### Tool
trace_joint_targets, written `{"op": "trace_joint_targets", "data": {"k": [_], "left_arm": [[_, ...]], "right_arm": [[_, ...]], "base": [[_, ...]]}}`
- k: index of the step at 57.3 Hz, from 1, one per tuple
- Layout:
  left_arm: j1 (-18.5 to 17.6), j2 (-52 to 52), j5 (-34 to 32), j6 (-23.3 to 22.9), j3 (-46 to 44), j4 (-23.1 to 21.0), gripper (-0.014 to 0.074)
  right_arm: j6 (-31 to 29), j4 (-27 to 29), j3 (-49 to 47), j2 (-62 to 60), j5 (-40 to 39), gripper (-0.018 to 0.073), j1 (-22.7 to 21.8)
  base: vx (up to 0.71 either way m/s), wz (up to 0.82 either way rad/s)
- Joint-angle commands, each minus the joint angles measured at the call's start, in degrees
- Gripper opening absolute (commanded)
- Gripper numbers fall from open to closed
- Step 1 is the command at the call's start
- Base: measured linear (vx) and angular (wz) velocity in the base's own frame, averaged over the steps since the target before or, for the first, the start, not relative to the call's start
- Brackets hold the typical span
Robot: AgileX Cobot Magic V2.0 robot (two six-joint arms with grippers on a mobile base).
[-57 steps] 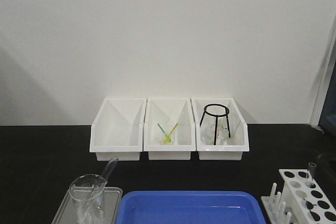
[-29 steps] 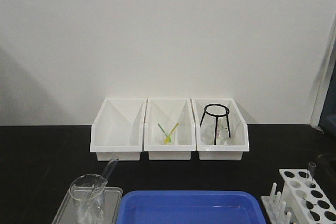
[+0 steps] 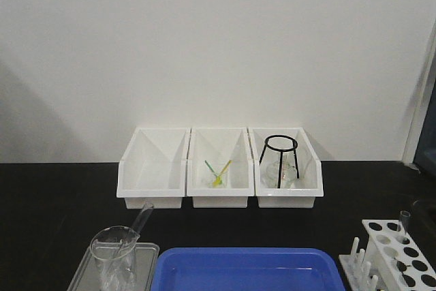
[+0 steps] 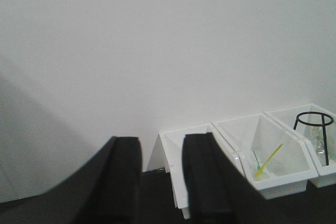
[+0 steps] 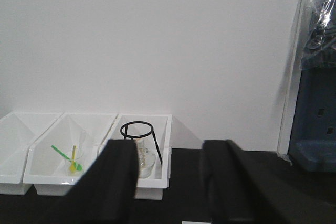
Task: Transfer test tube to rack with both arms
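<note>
Test tube [image 3: 142,215] leaning in the beaker [image 3: 111,247] front-left on the counter [image 3: 54,202] looks like light, slick, breakable glass, so I'd pinch gently just below its exposed top; both sets of jaws are apart and empty.

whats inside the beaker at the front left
A clear test tube leans in the beaker, its top poking out past the rim. Its lower end is lost in the glass glare.
</note>
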Motion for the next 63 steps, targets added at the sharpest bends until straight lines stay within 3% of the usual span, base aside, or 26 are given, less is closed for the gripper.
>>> {"op": "trace_joint_targets", "data": {"k": [1,8,15,25,31,37,49,63], "left_arm": [[-0.16,-0.13,-4.81,0.22,-1.97,-0.12,0.0529],[-0.16,-0.13,-7.05,-0.27,-1.97,-0.42,0.0585],[-0.38,0.55,-7.7,-1.7,-1.97,-0.13,0.0585],[-4.31,5.73,-4.85,0.69,-0.37,10.62,0.0585],[-7.33,10.52,-5.17,0.03,1.81,13.02,0.0585],[-8.98,17.76,-5.74,0.03,2.52,13.02,0.0585],[-9.41,32.53,-14.75,0.0,-0.59,12.98,0.0585],[-10.08,42.52,-15.43,-1.51,-8.92,13.02,0.0585]], "right_arm": [[-0.06,0.0,-2.14,-0.09,-4.48,0.0583,-0.21],[0.01,0.0,-2.14,-0.09,-4.53,0.0683,-0.21],[0.01,0.0,-2.14,-0.09,-4.83,0.069,-0.21],[0.01,0.0,-2.14,-0.09,-4.42,0.0653,-0.21],[0.01,0.0,-2.14,-0.09,-4.42,0.0613,-0.21],[0.01,0.0,-2.14,-0.09,-4.42,0.0569,-0.21],[0.01,0.0,-2.14,-0.09,-4.42,0.0505,-0.21],[-0.05,0.0,-2.14,-0.09,-4.53,0.0495,-0.21]], "base": [[0.0,0.0],[0.0,0.0],[0.0,0.0],[0.0,0.0],[0.0,0.0],[0.0,0.0],[0.0,0.0],[0.0,0.0]]}}
